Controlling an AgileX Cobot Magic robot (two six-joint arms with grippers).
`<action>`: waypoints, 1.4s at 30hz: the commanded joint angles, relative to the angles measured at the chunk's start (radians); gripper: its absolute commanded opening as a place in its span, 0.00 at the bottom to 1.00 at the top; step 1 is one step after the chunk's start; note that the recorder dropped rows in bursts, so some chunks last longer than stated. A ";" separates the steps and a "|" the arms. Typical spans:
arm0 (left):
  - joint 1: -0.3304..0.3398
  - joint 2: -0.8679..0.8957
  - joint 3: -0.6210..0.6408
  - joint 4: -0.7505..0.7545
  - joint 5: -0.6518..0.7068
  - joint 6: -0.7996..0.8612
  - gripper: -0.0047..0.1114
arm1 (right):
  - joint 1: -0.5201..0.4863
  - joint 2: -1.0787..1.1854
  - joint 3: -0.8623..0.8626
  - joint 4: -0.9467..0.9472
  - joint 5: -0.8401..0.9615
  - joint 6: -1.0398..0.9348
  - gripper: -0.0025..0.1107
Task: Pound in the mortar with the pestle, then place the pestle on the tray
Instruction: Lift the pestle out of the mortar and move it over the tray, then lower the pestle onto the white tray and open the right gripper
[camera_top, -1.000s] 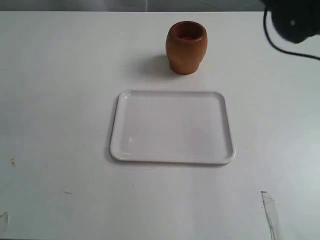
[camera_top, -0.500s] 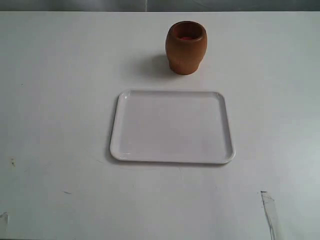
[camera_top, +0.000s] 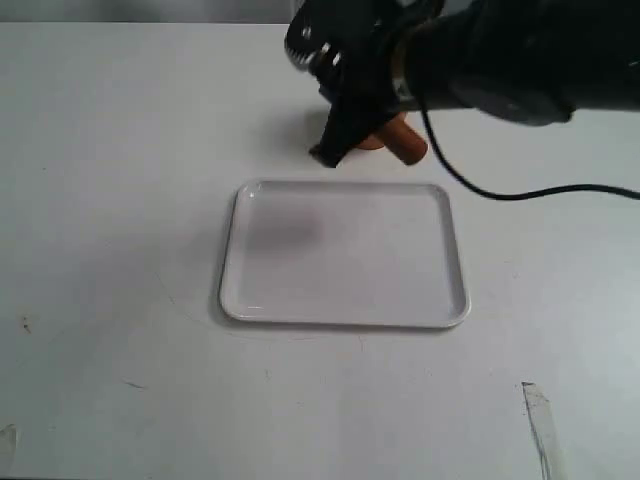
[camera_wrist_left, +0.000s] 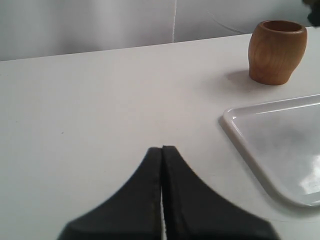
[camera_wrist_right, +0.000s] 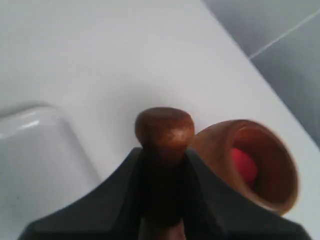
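My right gripper (camera_top: 345, 135) hangs over the back of the table, just behind the tray (camera_top: 345, 300), shut on the pestle (camera_top: 407, 146). In the right wrist view the pestle's rounded brown end (camera_wrist_right: 165, 127) sticks out between the black fingers (camera_wrist_right: 125, 180), beside the mortar (camera_wrist_right: 272, 195). Something red (camera_wrist_right: 243, 165) lies inside the mortar. In the exterior view the right arm hides the mortar almost wholly. The left wrist view shows my left gripper (camera_wrist_left: 162, 150) shut and empty above bare table, with the mortar (camera_wrist_left: 276, 50) and a corner of the tray (camera_wrist_left: 240, 132) beyond it.
The right arm's black cable (camera_top: 540, 192) loops across the table to the right of the tray. A strip of tape (camera_top: 537, 415) marks the table near the front right. The table's back edge (camera_wrist_left: 100, 47) meets a grey wall.
The right arm, out of the exterior view half a second ago, has swung in from the upper right with the pestle and now covers the mortar. Tray and mortar have not moved.
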 joint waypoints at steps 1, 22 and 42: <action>-0.008 -0.001 0.001 -0.007 -0.003 -0.008 0.04 | 0.038 0.118 0.001 0.009 0.031 -0.018 0.02; -0.008 -0.001 0.001 -0.007 -0.003 -0.008 0.04 | 0.040 0.159 0.003 0.462 0.049 -0.159 0.02; -0.008 -0.001 0.001 -0.007 -0.003 -0.008 0.04 | 0.040 0.246 0.003 0.578 0.101 -0.180 0.02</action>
